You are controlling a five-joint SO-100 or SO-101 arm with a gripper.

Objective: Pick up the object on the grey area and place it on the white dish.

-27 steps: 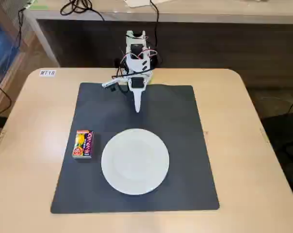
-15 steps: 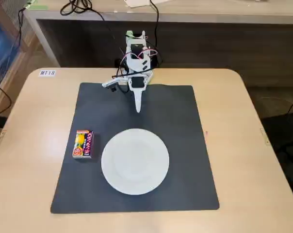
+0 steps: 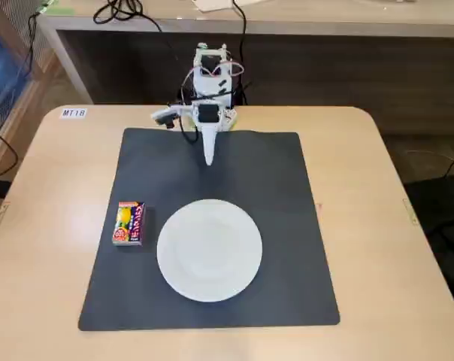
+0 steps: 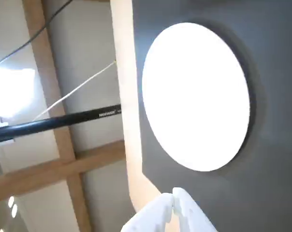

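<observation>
The small red and pink box (image 3: pixel 129 222) with a yellow fruit picture lies flat on the left part of the dark grey mat (image 3: pixel 287 195), just left of the white dish (image 3: pixel 209 250). The dish sits empty at the mat's centre front. My white gripper (image 3: pixel 209 159) is shut and empty at the mat's far edge, fingers pointing down toward the mat, well away from the box. In the wrist view the shut fingertips (image 4: pixel 175 198) show at the bottom, the dish (image 4: pixel 196 96) glares bright white on the mat (image 4: pixel 276 183), and the box is out of view.
The mat lies on a beige table (image 3: pixel 377 226) with rounded corners. A label (image 3: pixel 74 113) is stuck at the table's far left corner. The arm's base (image 3: pixel 210 75) and cables stand at the far edge, before a wooden bench.
</observation>
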